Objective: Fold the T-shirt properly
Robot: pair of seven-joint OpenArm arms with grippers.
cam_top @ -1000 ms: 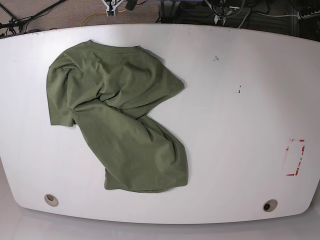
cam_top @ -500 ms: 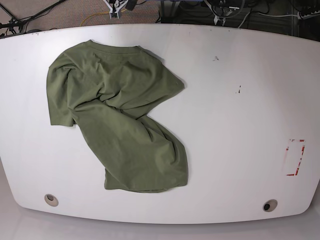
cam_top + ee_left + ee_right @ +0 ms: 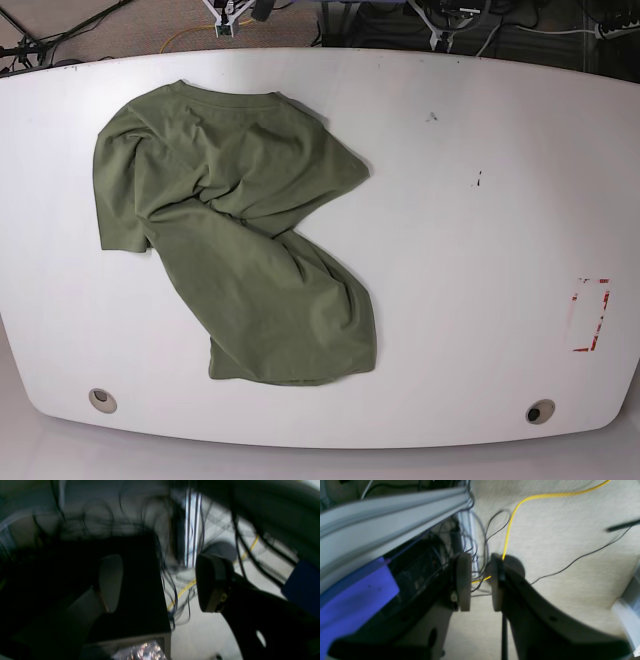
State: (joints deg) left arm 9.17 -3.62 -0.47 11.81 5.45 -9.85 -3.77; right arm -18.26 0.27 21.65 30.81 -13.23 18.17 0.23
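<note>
The olive-green T-shirt [image 3: 230, 235] lies crumpled and twisted on the left half of the white table [image 3: 470, 230], collar toward the far edge and hem near the front edge. Neither gripper is over the table in the base view. In the left wrist view my left gripper [image 3: 161, 582] is partly open with nothing between its fingers, facing the floor and cables. In the right wrist view my right gripper [image 3: 480, 582] has its pads a narrow gap apart, holding nothing, with a yellow cable [image 3: 510, 525] on the carpet behind it. The T-shirt is out of both wrist views.
Red tape marks [image 3: 590, 315] sit near the table's right edge. Two round grommets [image 3: 101, 400] [image 3: 540, 411] lie by the front edge. Tangled cables [image 3: 450, 18] and frame parts run behind the far edge. A blue block [image 3: 352, 597] shows beside the right gripper.
</note>
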